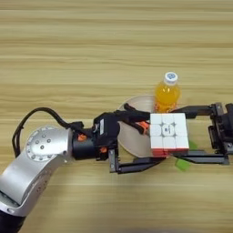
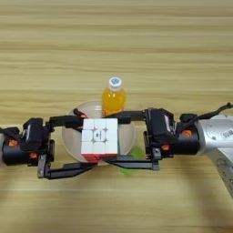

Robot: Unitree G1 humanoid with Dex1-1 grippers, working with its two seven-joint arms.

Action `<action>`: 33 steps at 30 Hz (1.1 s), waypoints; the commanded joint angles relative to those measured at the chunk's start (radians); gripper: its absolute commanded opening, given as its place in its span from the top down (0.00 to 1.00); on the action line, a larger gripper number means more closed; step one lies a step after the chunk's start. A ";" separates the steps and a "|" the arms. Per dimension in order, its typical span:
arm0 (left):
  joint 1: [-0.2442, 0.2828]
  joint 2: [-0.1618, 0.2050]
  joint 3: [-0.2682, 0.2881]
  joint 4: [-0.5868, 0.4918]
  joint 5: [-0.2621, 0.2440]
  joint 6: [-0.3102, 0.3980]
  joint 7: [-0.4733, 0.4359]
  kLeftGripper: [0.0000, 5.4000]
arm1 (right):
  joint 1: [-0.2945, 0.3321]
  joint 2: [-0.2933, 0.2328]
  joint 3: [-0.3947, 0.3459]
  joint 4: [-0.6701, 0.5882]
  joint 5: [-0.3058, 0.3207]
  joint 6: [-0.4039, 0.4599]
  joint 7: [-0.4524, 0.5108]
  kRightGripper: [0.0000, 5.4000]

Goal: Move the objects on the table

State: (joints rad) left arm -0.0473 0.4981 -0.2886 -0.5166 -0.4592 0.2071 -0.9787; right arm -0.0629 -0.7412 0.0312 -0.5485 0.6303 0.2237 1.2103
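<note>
The multicoloured puzzle cube [image 1: 169, 134] sits level, white face up, over the right part of a pale round plate [image 1: 131, 146]. My right gripper [image 2: 113, 139] comes in from the right, one finger along the cube's far side and one along its near side, shut on it. From the left, my left gripper [image 2: 89, 143] stands open, fingers spread a little wider than the cube at its left side. The orange-juice bottle [image 1: 167, 94] stands upright in the far part of the plate. The pliers [image 1: 144, 126] lie in the plate, mostly hidden under the left gripper's far finger. All rests on the wooden table [image 1: 113, 45].
A small green piece lies on the table beside the plate's near right rim, under the right gripper's near finger. A black cable [image 1: 38, 116] loops off my left forearm.
</note>
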 commanded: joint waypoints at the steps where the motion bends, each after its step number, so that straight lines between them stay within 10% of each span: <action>1: 0.001 0.003 0.001 0.008 0.014 -0.013 0.006 0.12 | 0.000 -0.005 -0.011 0.001 -0.002 -0.016 0.004 0.38; 19: -0.015 -0.018 0.055 0.005 -0.039 -0.024 0.035 0.00 | -0.003 -0.006 -0.015 0.017 -0.001 -0.027 0.004 0.38; 33: -0.171 -0.230 0.347 0.151 -0.203 -0.004 0.383 0.00 | -0.029 0.023 -0.057 0.023 0.065 -0.013 -0.031 0.38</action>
State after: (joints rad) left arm -0.1906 0.2821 0.0333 -0.3872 -0.6414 0.1918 -0.6223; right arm -0.0718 -0.7187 -0.0113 -0.5267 0.6903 0.2085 1.1850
